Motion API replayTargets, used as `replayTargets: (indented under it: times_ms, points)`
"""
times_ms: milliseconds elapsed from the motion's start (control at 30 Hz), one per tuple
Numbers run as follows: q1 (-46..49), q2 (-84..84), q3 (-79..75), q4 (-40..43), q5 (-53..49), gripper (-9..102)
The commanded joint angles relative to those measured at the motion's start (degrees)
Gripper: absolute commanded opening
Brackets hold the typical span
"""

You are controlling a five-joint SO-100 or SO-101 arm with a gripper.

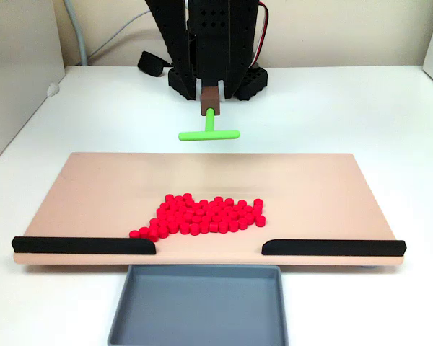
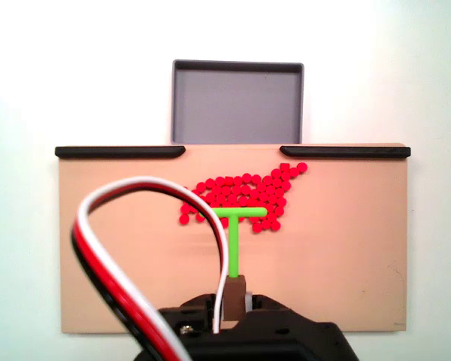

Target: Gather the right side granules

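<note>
The granules (image 1: 202,216) are tiny red beads lying in one loose patch on the tan board (image 1: 310,187), near its front middle. In a fixed view the patch trails left to the inner end of the left black rail (image 1: 83,245). My gripper (image 1: 211,97) is shut on the brown stem block of a green T-shaped pusher (image 1: 209,135), which hangs in the air above the board's far part, clear of the beads. From behind the arm, the pusher's crossbar (image 2: 240,213) appears over the near edge of the granules (image 2: 244,194), and my gripper (image 2: 233,301) sits low in the frame.
Two black rails (image 2: 120,151) (image 2: 344,151) line one board edge with a gap between them. A grey tray (image 1: 202,306) sits just beyond that gap. A red, white and black cable (image 2: 113,218) loops over the board's left part. White table surrounds the board (image 2: 346,248).
</note>
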Motion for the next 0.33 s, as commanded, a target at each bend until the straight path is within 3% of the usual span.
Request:
replayTargets:
  times_ms: [0, 300]
  points:
    - [-0.4, 0.7, -1.3, -0.4, 0.1, 0]
    - [-0.4, 0.9, -1.3, -0.4, -0.5, 0]
